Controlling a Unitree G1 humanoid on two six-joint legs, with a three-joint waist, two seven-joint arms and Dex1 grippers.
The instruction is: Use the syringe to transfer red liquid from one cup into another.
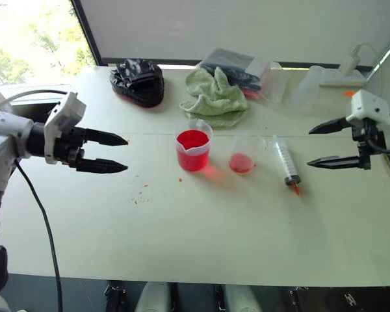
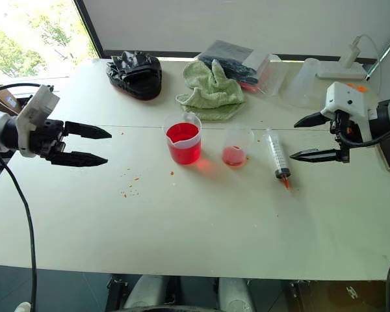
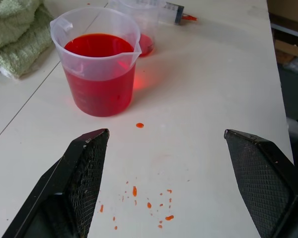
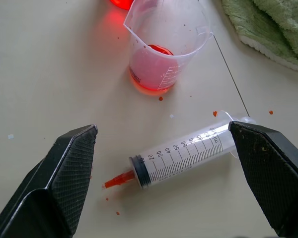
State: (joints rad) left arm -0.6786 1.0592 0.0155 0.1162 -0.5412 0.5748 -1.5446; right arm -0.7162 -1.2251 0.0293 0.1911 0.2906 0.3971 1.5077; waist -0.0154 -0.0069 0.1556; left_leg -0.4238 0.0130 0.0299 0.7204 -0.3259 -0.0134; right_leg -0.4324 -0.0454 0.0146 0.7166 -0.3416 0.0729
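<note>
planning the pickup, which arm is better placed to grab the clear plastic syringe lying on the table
Right, probably. The clear plastic syringe with the orange-red tip lies flat on the white table nearest the open right gripper. The open left gripper hovers to the left of the spouted red-filled beaker.

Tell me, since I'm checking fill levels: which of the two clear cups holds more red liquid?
The wider spouted beaker, beside the green cloth: deep red well up its wall. The narrower cup, next to the syringe, is red only at its bottom.

Syringe (image 1: 286, 162) flat, right of cups
</note>
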